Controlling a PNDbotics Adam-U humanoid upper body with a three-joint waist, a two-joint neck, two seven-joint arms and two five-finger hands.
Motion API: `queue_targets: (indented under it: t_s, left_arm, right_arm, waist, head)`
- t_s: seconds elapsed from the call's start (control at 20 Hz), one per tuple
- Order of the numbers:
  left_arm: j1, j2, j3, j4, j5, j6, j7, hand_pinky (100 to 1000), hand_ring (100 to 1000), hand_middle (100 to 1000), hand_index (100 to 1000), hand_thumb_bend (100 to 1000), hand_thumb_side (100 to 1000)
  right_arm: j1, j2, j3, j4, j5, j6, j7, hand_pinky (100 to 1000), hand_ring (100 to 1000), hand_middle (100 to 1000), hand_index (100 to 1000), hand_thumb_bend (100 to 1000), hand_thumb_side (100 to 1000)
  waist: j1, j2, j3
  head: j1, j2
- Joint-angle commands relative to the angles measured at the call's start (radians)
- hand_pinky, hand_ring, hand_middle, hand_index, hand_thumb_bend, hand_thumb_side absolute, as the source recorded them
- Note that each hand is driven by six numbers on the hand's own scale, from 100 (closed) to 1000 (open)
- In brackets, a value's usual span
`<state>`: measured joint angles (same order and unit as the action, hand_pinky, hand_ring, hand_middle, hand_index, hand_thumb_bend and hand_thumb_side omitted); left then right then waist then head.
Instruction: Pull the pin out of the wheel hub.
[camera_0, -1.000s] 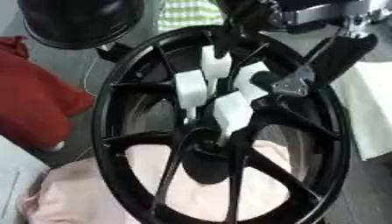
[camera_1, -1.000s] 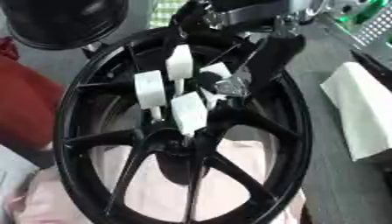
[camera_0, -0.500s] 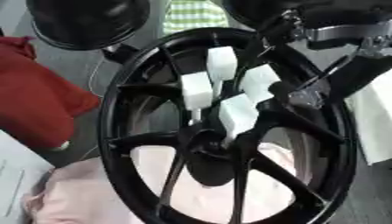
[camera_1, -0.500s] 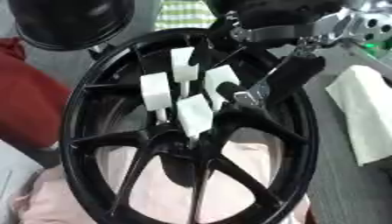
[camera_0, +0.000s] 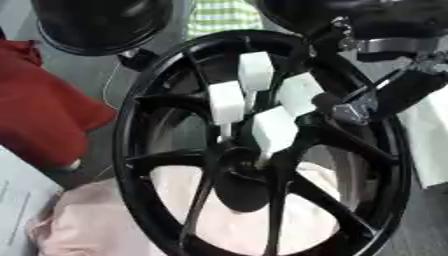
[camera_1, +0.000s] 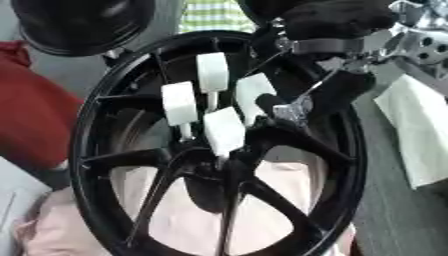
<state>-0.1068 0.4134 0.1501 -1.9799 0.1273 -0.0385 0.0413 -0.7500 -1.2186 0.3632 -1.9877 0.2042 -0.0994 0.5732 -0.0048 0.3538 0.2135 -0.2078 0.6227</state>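
Observation:
The black spoked wheel hub (camera_0: 131, 150) fills both views, lying tilted over a pink cloth. Several white block-headed pins stand on thin stems near its centre: one at the top (camera_0: 255, 70), one on the left (camera_0: 225, 102), one at the front (camera_0: 274, 129) and one on the right (camera_1: 252, 91). My right hand (camera_1: 337, 92), black with silver joints, comes in from the upper right across the rim. It sits right against the right-hand pin, and its dark tip touches that pin's right side. Whether it grips the pin is hidden. My left hand shows in no view.
A black domed object (camera_0: 101, 22) sits beyond the rim at the upper left. A red cloth (camera_0: 39, 110) lies to the left and a pink cloth (camera_0: 96, 225) under the wheel. White sheet (camera_1: 416, 130) at the right, green checked fabric (camera_0: 219, 15) at the top.
The whole picture has shifted, so the camera moved. My right hand stays by the right-hand pin, and all the pins still stand in the hub.

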Motion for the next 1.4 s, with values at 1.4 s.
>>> queue_targets:
  t_s: [1.4]
  left_arm:
    - [-0.005, 0.012, -0.004, -0.012, -0.014, 0.004, -0.021, 653, 650, 566, 727, 100, 766]
  right_arm:
    - [-0.078, 0.038, 0.059, 0.101, 0.003, 0.023, 0.08, 928, 914, 661, 905, 100, 704]
  waist:
    - [-0.005, 0.016, 0.005]
  head:
    - [0.003, -0.026]
